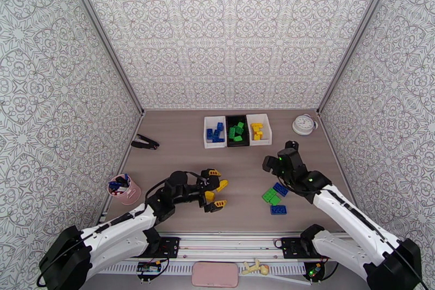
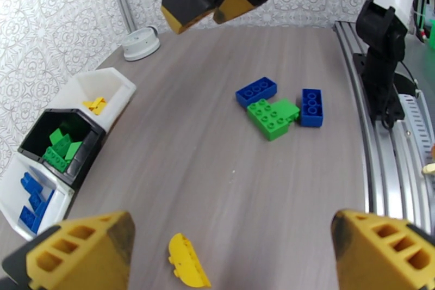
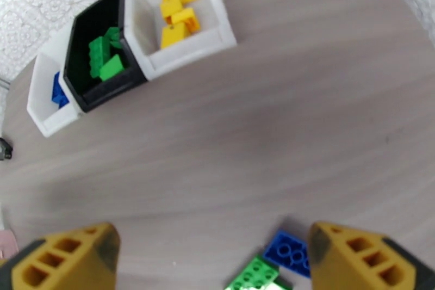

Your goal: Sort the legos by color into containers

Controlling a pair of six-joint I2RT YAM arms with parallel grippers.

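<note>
Under my left tool (image 2: 231, 245), jaws apart, the left wrist camera resolves a curved, studded yellow lego (image 2: 187, 261) on the counter (image 2: 190, 166); my right tool (image 3: 217, 255) also stands spread.

The light is bright and even and comes from above. Shadows on the table (image 1: 179, 147) are soft and pale. A small one hugs the green lego (image 2: 273, 117), well away from the black bin (image 2: 60, 144). Beyond the black bin the wall (image 2: 22, 8) glares almost white. Both wrist views bend at the edges. The right wrist view is a bit blurry, most of all the blue lego (image 3: 288, 252), far from the black bin.
</note>
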